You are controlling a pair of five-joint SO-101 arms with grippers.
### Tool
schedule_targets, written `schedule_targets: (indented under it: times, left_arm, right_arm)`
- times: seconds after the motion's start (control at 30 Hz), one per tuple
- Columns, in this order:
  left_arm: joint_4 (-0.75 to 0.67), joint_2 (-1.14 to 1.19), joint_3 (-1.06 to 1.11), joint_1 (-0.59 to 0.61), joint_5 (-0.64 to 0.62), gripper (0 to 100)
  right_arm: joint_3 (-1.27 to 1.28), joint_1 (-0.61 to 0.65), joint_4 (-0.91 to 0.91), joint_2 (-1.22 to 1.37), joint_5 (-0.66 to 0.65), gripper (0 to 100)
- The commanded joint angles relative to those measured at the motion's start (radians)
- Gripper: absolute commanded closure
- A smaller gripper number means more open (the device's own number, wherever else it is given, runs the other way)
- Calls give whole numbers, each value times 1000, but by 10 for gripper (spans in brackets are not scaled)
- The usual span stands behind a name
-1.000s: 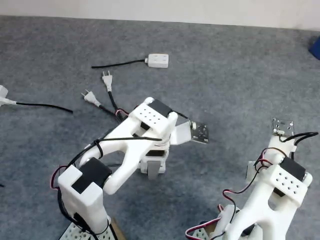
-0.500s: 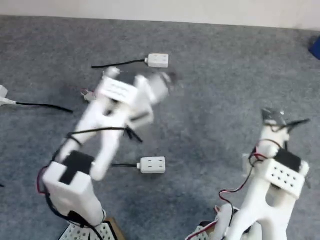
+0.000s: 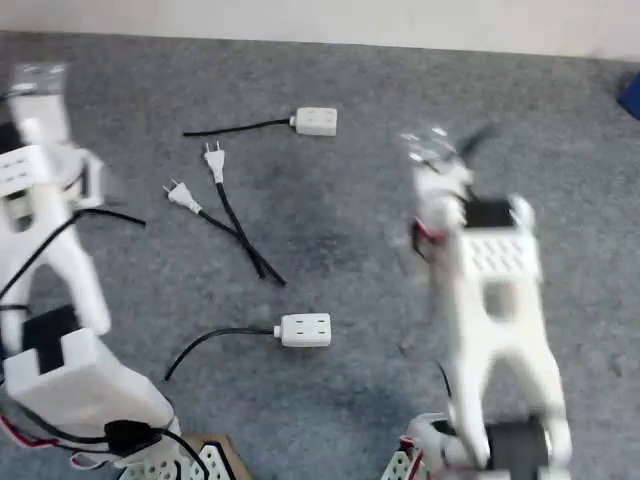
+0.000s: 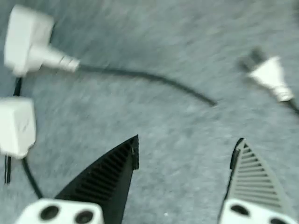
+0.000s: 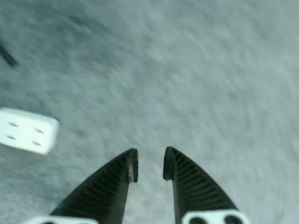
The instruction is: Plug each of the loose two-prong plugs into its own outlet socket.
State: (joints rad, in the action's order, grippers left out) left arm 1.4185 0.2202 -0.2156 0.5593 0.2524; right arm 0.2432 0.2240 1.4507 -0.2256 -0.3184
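Grey carpeted bench [image 3: 380, 220] strewn with cords [image 3: 240, 235].
Two plugs [image 3: 213, 152] and one outlet block [image 3: 315, 121] lie between left fingers [image 4: 112, 172] and right fingers [image 5: 187, 186]; second block [image 3: 305, 330] well behind them.

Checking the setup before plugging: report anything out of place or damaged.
Nothing looks damaged. The far two-prong plug and near two-prong plug lie loose on the grey carpet, their black cords crossing; that is the only tangle.

Under me lies a mottled grey, felt-like table cover [image 3: 360, 190]. My left gripper [image 4: 187, 145] pairs one black ribbed finger [image 4: 110, 179] with one pale grey ribbed finger [image 4: 254, 179]. My right gripper [image 5: 150, 163] has both in ribbed black. The small two-prong plugs [image 3: 213, 153] are white on black cords, as are the rectangular plastic outlet blocks [image 3: 305, 329]. My plastic arm shells [image 3: 495, 300] are white, with black motors and red wires.
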Motion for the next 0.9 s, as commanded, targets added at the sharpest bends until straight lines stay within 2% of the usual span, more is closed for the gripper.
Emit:
schedule_targets:
  times: [0.0,0.13,0.23,0.4,0.5,0.67,0.87]
  left_arm:
    - [0,-7,53,110,-11,687]
    - [-3,-7,157,223,-11,687]
    - [-75,-10,254,292,-11,688]
    - [-293,-18,481,329,-8,688]
    - [-425,-18,599,337,49,688]
    - [-575,-18,711,340,74,750]
    - [-586,-41,717,344,74,753]
  right_arm:
    - [-404,148,13,341,-9,893]
    - [-868,311,122,674,-94,893]
    - [-1194,410,171,912,-133,893]
    - [-1659,470,166,1245,-147,892]
    - [-1873,470,166,1385,-127,892]
    - [-2003,481,111,1468,-29,892]
    - [-1905,545,-22,1492,-8,892]
